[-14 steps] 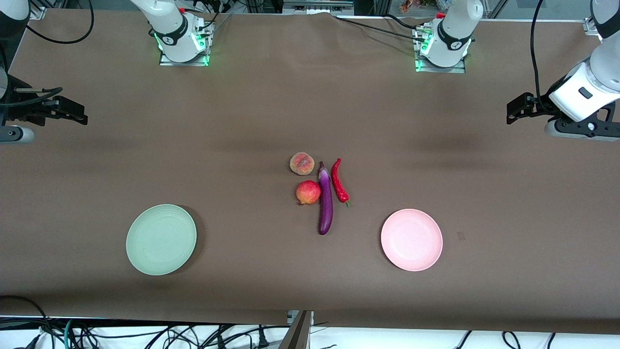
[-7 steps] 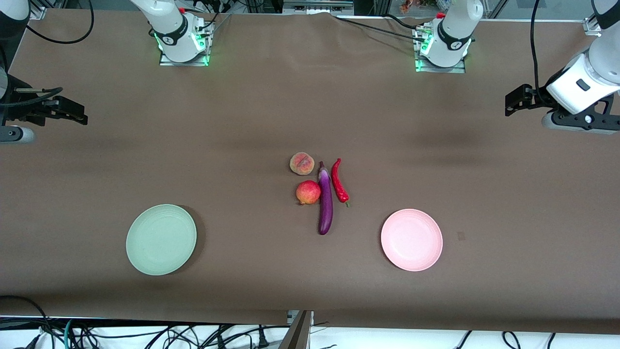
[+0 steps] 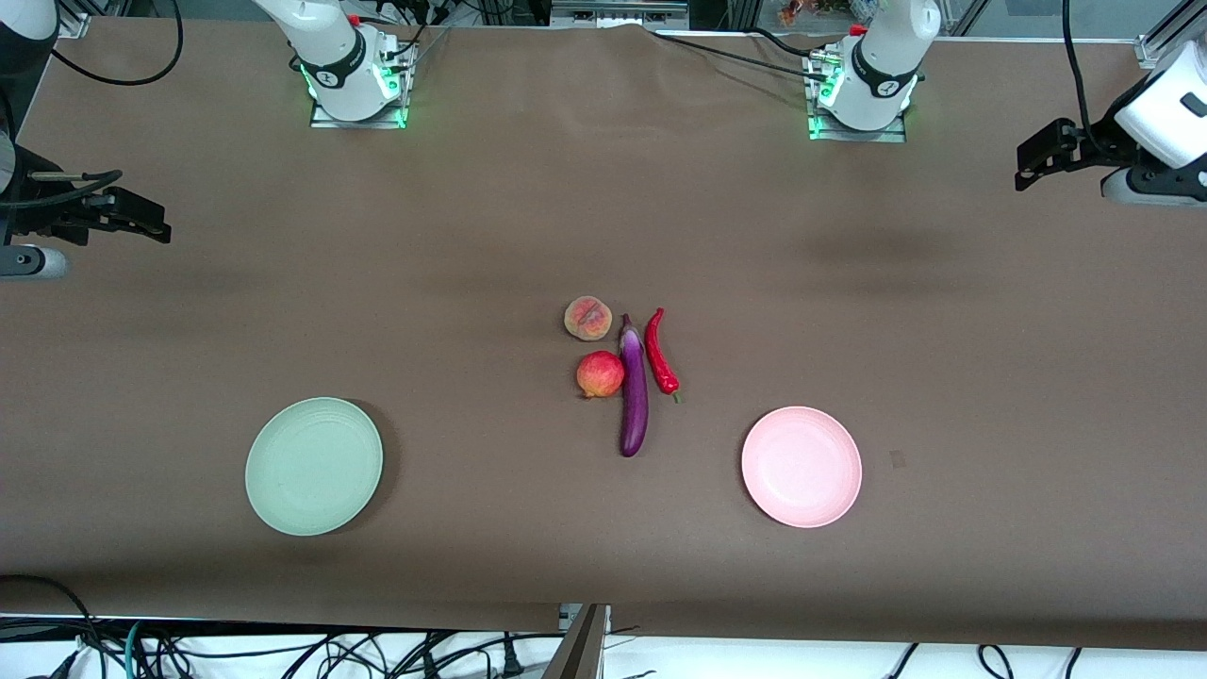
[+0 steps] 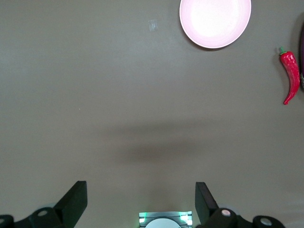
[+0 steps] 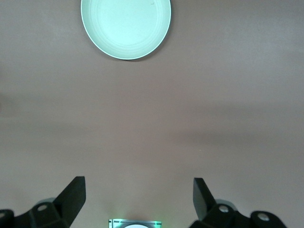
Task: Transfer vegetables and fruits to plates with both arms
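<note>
The peach [image 3: 588,318], the red pomegranate [image 3: 600,374], the purple eggplant [image 3: 634,396] and the red chili [image 3: 661,353] lie close together at the table's middle. The green plate [image 3: 314,466] lies toward the right arm's end and the pink plate [image 3: 801,466] toward the left arm's end; both are empty. My left gripper [image 3: 1033,160] is open and empty, up over the table's edge at its own end. Its wrist view shows its gripper [image 4: 141,190], the pink plate [image 4: 215,21] and the chili [image 4: 290,76]. My right gripper [image 3: 151,224] waits open and empty over its end; its wrist view shows its gripper [image 5: 139,187] and the green plate [image 5: 126,26].
The arm bases with green lights [image 3: 356,90] [image 3: 856,94] stand along the table edge farthest from the front camera. A brown cloth [image 3: 471,236] covers the table. Cables hang below the table's near edge [image 3: 283,651].
My left arm has risen and drawn back toward its end of the table and the base side. The right arm and the things on the table have not moved.
</note>
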Robot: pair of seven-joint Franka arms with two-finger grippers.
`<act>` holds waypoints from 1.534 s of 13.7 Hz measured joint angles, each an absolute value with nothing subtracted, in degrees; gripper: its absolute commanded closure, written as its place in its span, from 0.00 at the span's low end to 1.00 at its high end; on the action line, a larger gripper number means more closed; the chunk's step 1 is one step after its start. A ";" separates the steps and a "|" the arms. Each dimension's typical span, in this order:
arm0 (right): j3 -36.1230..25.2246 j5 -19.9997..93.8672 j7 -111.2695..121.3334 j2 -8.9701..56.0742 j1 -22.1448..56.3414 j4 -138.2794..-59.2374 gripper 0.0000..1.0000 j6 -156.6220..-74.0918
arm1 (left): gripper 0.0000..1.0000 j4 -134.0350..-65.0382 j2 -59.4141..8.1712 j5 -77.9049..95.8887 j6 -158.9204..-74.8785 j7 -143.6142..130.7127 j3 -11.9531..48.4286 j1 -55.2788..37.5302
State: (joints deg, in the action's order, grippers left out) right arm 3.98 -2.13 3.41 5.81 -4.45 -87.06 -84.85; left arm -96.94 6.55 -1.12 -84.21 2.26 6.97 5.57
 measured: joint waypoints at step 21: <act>4.05 4.07 3.50 11.46 -4.42 -86.93 0.00 -89.60 | 0.00 -97.98 -5.68 -1.09 -93.71 -8.96 17.25 4.42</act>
State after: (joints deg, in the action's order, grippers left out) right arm 4.05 4.07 3.50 11.46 -4.42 -86.93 -89.60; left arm -97.98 -5.68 -1.09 -93.71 -8.96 17.25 4.42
